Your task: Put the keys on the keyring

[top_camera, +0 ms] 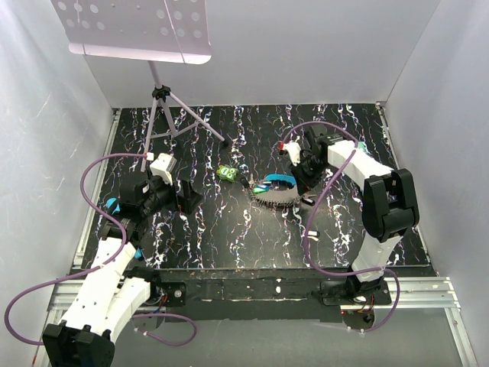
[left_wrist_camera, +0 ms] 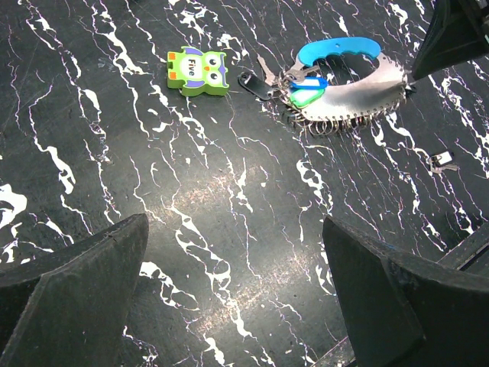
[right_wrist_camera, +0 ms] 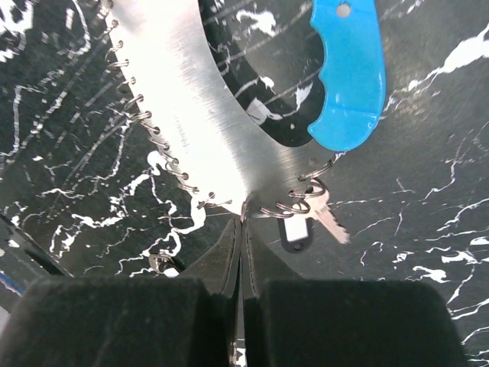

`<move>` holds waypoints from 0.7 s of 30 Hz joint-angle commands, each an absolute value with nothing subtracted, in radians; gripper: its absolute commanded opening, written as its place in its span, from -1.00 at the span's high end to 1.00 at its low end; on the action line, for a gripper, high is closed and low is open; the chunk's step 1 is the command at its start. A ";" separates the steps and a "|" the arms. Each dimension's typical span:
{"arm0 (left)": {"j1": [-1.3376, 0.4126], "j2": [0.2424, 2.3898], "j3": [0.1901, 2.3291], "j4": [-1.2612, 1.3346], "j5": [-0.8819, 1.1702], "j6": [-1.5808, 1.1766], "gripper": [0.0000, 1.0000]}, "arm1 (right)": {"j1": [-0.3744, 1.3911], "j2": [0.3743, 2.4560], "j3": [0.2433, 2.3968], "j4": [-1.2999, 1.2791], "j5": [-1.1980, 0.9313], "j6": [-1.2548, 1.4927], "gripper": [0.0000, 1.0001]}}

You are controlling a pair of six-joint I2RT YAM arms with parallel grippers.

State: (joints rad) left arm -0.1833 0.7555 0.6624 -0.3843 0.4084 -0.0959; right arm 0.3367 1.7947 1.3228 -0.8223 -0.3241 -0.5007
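Partly done, by the looks of it: a few keys (left_wrist_camera: 306,95) are already hung on the keyring (left_wrist_camera: 359,90) mid-counter, and what looks like one loose key (left_wrist_camera: 442,160) is left beside it. The right tool (right_wrist_camera: 241,229) is clenched at the keyring's rim; the left tool (left_wrist_camera: 235,229) is spread wide, nothing held.

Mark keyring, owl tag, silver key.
keyring (left_wrist_camera: 359,88): left wrist view, on its metal plate.
owl tag (left_wrist_camera: 196,73): left wrist view, on its green body.
silver key (right_wrist_camera: 330,218): right wrist view, on its blade.
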 commanded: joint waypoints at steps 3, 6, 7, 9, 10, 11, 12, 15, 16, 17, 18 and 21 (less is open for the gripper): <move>-0.181 0.735 0.669 -0.380 0.420 -0.083 -0.96 | 0.336 1.755 1.462 -0.911 -0.446 -0.515 0.97; -0.181 0.733 0.669 -0.380 0.419 -0.083 -0.96 | 0.336 1.763 1.522 -0.952 -0.489 -0.515 0.97; -0.179 0.733 0.670 -0.380 0.419 -0.083 -0.96 | 0.336 1.766 1.544 -0.968 -0.501 -0.515 0.97; -0.181 0.732 0.669 -0.380 0.419 -0.083 -0.97 | 0.336 1.776 1.589 -0.998 -0.531 -0.511 0.97; -0.181 0.732 0.670 -0.380 0.419 -0.083 -0.96 | 0.336 1.779 1.609 -1.011 -0.543 -0.509 0.97; -0.181 0.729 0.669 -0.380 0.419 -0.083 -0.96 | 0.336 1.782 1.624 -1.022 -0.557 -0.506 0.97; -0.179 0.730 0.669 -0.380 0.417 -0.083 -0.96 | 0.336 1.784 1.640 -1.031 -0.574 -0.505 0.97; -0.181 0.730 0.670 -0.380 0.417 -0.083 -0.96 | 0.336 1.787 1.673 -1.046 -0.601 -0.494 0.97; -0.181 0.729 0.670 -0.380 0.417 -0.083 -0.96 | 0.336 1.784 1.683 -1.051 -0.609 -0.491 0.97; -0.181 0.729 0.670 -0.380 0.417 -0.083 -0.97 | 0.337 1.783 1.692 -1.055 -0.618 -0.489 0.97; -0.181 0.727 0.670 -0.380 0.417 -0.083 -0.96 | 0.336 1.784 1.703 -1.061 -0.624 -0.488 0.97; -0.181 0.729 0.670 -0.380 0.417 -0.083 -0.96 | 0.336 1.784 1.733 -1.075 -0.646 -0.483 0.97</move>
